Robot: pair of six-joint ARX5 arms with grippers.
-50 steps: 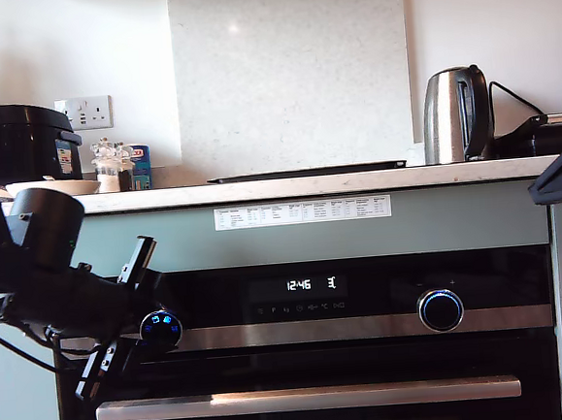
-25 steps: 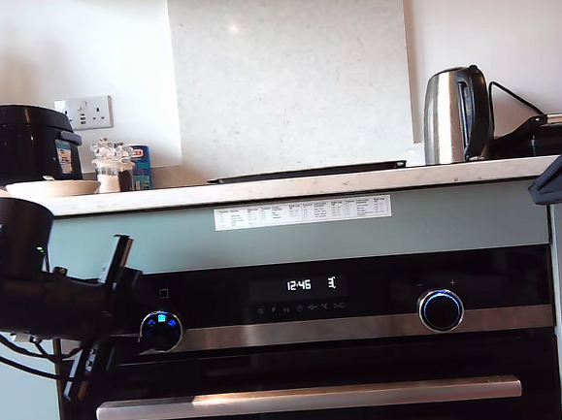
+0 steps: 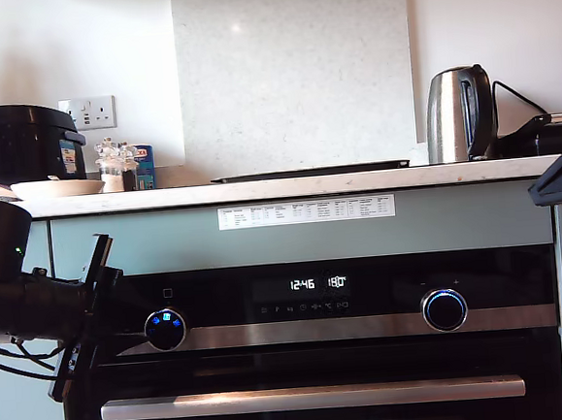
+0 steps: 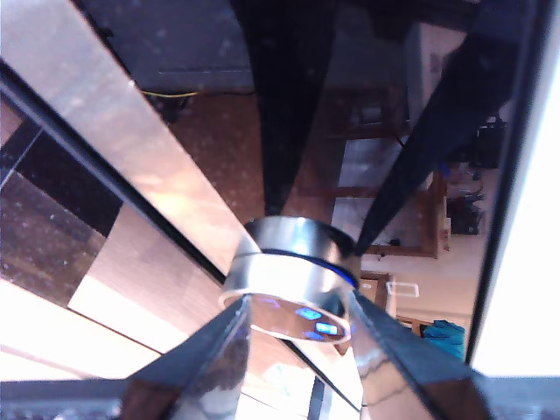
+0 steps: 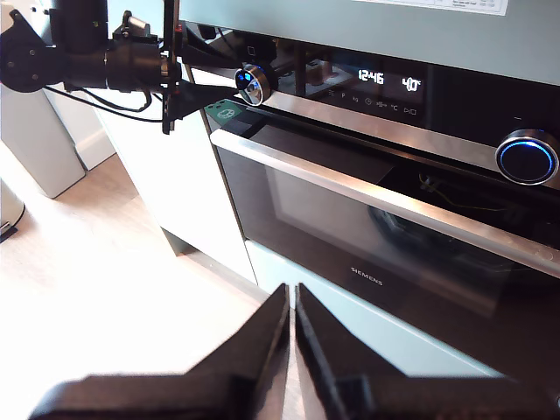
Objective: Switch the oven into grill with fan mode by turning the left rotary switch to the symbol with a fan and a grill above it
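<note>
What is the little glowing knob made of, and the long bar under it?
The left rotary switch looks like glossy black plastic or glass on its face, where blue icons glow, with a shiny, mirror-like chrome rim. The long bar handle looks like brushed steel: pale, matte, with soft streaky highlights. I can't be sure by looks alone.

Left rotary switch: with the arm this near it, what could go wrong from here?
My first end effector has its fingers either side of the left rotary switch, seemingly without gripping, so a turn could slip. The knob's icons are too small to read, so I may stop on the wrong mode. The display reads 180, no proof of mode.
</note>
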